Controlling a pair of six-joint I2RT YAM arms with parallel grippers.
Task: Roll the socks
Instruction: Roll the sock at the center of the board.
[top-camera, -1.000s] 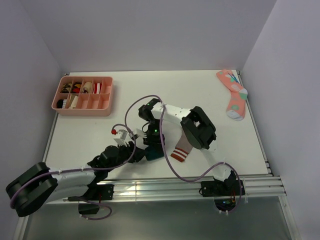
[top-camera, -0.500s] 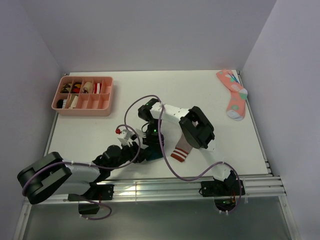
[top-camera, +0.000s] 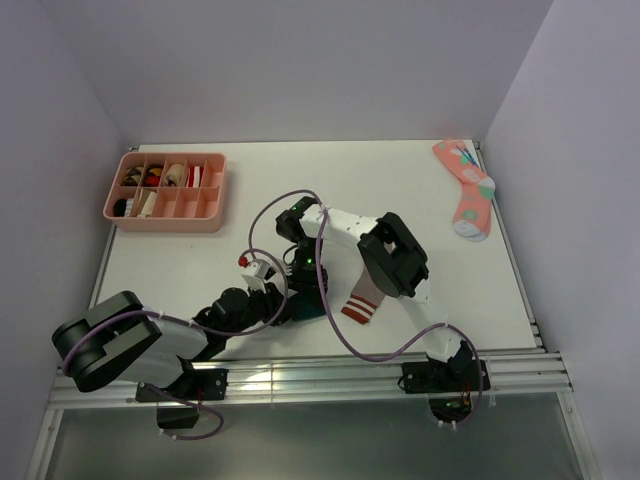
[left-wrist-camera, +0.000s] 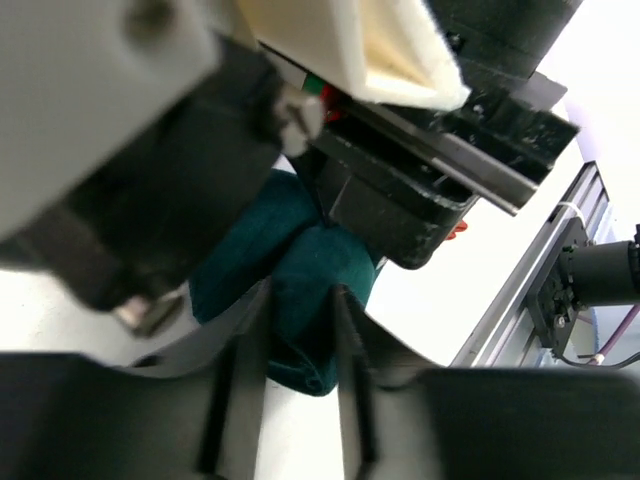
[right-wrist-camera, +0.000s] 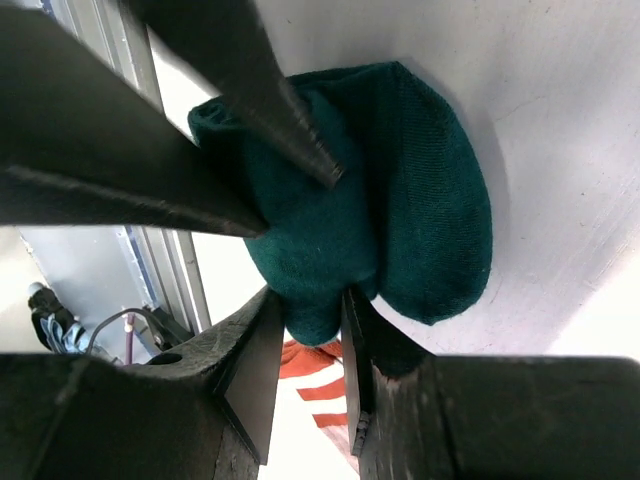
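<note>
The dark green sock (top-camera: 311, 305) is bunched into a lump near the table's front edge. My left gripper (left-wrist-camera: 300, 330) is shut on one fold of it (left-wrist-camera: 305, 290). My right gripper (right-wrist-camera: 312, 330) is shut on another fold of the same sock (right-wrist-camera: 400, 220) from above. Both grippers meet at the lump in the top view, left gripper (top-camera: 290, 306) and right gripper (top-camera: 305, 290). The taupe-brown sock (top-camera: 364, 298) with its red-and-white striped cuff (right-wrist-camera: 325, 385) lies flat just right of the green one, partly under the right arm.
A pink compartment tray (top-camera: 167, 190) with small items stands at the back left. A coral-pink spotted sock (top-camera: 466, 187) lies at the back right by the wall. Aluminium rails (top-camera: 330, 370) run along the front edge.
The left arm has swung further right and in toward the green sock. The right arm has stayed over the sock. The socks have barely shifted.
</note>
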